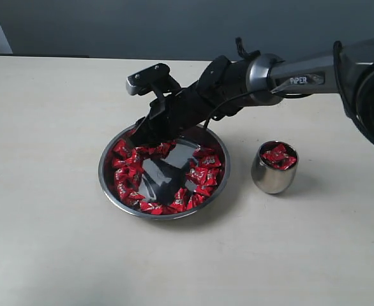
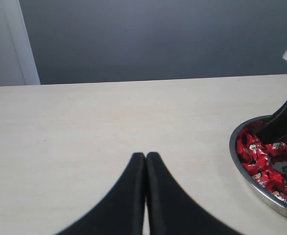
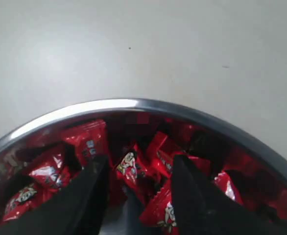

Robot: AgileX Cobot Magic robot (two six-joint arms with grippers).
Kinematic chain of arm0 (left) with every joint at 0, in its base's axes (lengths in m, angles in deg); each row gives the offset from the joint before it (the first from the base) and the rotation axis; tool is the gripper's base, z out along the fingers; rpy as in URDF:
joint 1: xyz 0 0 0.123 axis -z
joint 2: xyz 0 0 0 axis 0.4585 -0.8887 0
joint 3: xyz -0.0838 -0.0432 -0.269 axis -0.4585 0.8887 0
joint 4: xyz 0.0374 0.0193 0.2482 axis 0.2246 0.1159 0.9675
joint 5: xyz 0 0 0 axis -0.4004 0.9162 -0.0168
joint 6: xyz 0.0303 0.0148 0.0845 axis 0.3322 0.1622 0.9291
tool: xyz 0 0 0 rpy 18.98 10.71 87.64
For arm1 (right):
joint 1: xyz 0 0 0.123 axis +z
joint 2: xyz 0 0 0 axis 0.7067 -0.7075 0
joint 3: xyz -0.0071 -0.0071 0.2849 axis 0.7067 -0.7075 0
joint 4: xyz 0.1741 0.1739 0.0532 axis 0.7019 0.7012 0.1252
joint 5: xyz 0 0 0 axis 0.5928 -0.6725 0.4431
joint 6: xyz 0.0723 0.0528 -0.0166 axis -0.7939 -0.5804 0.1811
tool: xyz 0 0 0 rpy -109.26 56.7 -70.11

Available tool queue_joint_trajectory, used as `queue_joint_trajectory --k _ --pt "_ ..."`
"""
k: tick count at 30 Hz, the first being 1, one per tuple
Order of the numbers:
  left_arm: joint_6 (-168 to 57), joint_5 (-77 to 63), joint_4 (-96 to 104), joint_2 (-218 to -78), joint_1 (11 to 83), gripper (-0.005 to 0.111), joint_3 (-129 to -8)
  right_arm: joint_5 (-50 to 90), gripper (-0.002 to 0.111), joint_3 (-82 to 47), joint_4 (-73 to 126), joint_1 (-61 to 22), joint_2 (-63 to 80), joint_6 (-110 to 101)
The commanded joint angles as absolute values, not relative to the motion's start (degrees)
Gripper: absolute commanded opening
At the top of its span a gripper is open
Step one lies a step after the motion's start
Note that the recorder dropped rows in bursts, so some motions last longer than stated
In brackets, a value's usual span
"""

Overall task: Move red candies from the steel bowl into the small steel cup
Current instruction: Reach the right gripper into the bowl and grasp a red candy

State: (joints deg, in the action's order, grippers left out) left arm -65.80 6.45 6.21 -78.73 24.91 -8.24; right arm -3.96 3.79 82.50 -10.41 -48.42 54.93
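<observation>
Over the far-left rim of the steel bowl, the right tool dips into the dish, its arm reaching across from the cup's side. In the right wrist view the tool stands with its two dark fingers apart. A few of the red candies lie in the gap between them, just inside the bowl's rim. I cannot tell whether either finger presses on a wrapper.

The red candies lie in a ring round the bowl's wall, thickest on the sides nearest and farthest from the cup, while the middle of the bowl's floor shows bare and reflects the arm. Beside the bowl, apart from it, on the side away from the right tool's tips, stands the small steel cup, upright on the desk. A few more candies sit in its mouth, about level with its rim.

Well apart from the bowl, on the side away from the cup, the left tool hangs over bare desk with its fingers together and nothing between them. From its wrist view part of the bowl and its candies show at the edge.
</observation>
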Motion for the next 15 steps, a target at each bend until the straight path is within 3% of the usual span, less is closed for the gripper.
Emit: queue_joint_trajectory --k 1,10,11,13,14,15 --pt "-65.9 6.2 6.3 -78.5 25.3 0.0 -8.1 -4.6 0.041 4.1 82.1 -10.2 -49.4 55.4" --pt "-65.9 6.2 6.3 -78.5 25.3 0.0 -8.1 -5.7 0.039 4.1 82.1 -10.2 -51.3 55.4" --pt "-65.9 6.2 6.3 -78.5 25.3 0.0 -8.1 -5.9 0.036 4.1 82.1 -10.2 -51.3 55.4" --pt "-65.9 6.2 6.3 -78.5 25.3 0.0 -8.1 -6.6 0.017 4.1 82.2 -10.2 -50.7 55.4" --pt "-65.9 6.2 6.3 -78.5 25.3 0.0 -8.1 -6.8 0.003 4.1 82.2 -10.2 -49.8 55.4" --pt "-65.9 6.2 6.3 -78.5 25.3 0.0 -8.1 -7.0 -0.001 4.1 82.1 -10.2 -48.5 55.3"
